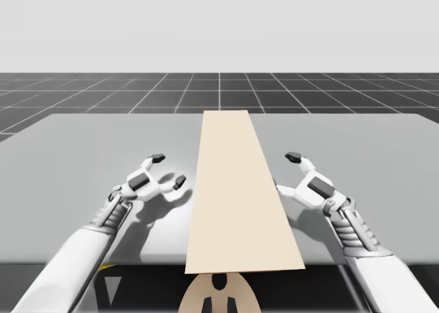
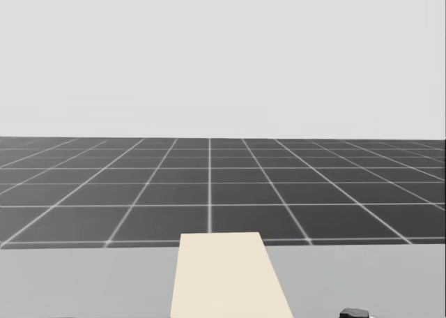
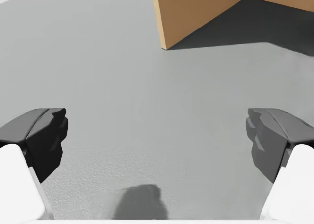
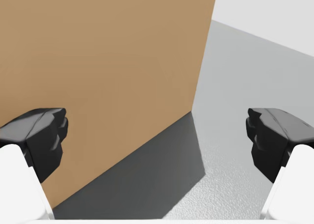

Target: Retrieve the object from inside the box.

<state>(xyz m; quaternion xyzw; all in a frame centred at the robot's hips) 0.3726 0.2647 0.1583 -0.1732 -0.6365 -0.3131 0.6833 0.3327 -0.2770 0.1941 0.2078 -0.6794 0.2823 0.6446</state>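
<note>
A long, narrow box with a pale beige top (image 1: 233,189) lies down the middle of the grey table, and its far end (image 2: 226,276) is in the head view. Its top looks closed, so whatever is inside is hidden. My left gripper (image 1: 168,170) hovers open to the left of the box, a short gap away. In the left wrist view that gripper (image 3: 157,140) holds nothing, and a brown box corner (image 3: 196,17) stands ahead of it. My right gripper (image 1: 285,172) is open, close against the box's right side. The brown wall (image 4: 108,76) stands just ahead of the right gripper (image 4: 157,140).
The grey table (image 1: 82,141) stretches wide on both sides of the box. A dark gridded floor (image 1: 219,93) lies beyond its far edge. One dark fingertip (image 2: 354,312) of an arm pokes up to the right of the box in the head view.
</note>
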